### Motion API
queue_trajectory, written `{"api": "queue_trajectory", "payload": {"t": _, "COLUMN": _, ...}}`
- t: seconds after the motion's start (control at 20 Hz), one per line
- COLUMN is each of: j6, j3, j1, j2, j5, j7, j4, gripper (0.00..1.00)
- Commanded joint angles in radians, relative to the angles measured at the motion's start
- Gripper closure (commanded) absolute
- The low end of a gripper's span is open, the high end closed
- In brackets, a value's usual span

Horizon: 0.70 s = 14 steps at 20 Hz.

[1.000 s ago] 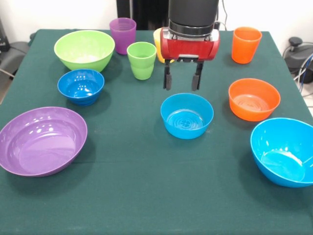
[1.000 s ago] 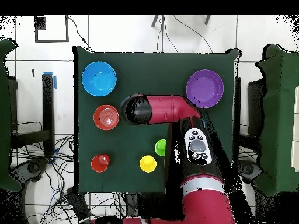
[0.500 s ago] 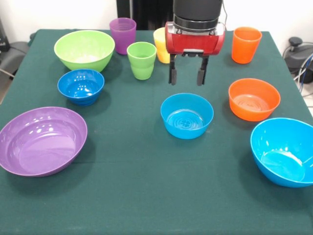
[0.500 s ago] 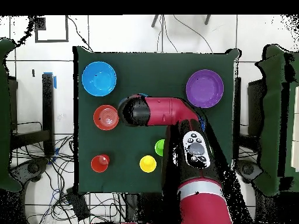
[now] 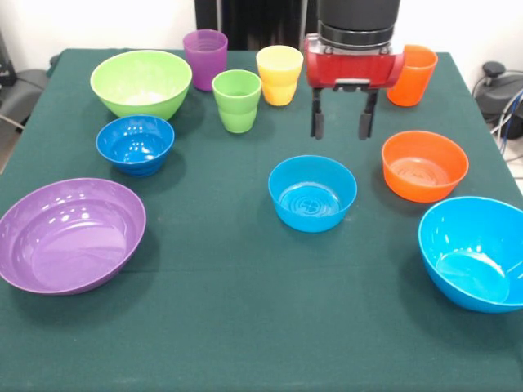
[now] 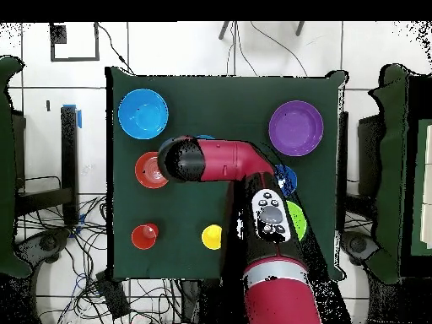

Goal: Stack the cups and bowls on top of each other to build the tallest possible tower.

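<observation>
Well, nothing is stacked yet: every cup and bowl sits alone on the green table [image 5: 229, 327], so no tower exists. The gripper [image 5: 343, 124] hangs above the cloth with its two fingers spread apart and nothing between them, between the small light blue bowl [image 5: 312, 193] and the small orange bowl [image 5: 424, 165], with the orange cup [image 5: 411, 74] just behind it.

The risk I see is crowding. If it drops toward the orange bowl, a finger could land on the rim instead of straddling it and tip or skid the glossy plastic. The wide red body could also nudge the orange cup or the yellow cup [image 5: 279, 74] over. The big purple bowl [image 5: 69, 234], big blue bowl [image 5: 478, 251] and lime green bowl [image 5: 140, 82] lie well apart at the edges, the dark blue bowl [image 5: 135, 143], green cup [image 5: 237, 100] and purple cup [image 5: 205, 57] are off on the other side.
</observation>
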Motion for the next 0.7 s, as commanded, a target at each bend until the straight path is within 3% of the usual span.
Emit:
{"api": "queue_trajectory", "payload": {"t": 0.05, "j6": 0.021, "j3": 0.014, "j1": 0.064, "j2": 0.034, "j5": 0.045, "j7": 0.19, "j4": 0.036, "gripper": 0.0}}
{"api": "queue_trajectory", "payload": {"t": 0.7, "j6": -0.12, "j3": 0.012, "j1": 0.117, "j2": 0.17, "j5": 0.142, "j7": 0.27, "j4": -0.038, "gripper": 0.0}}
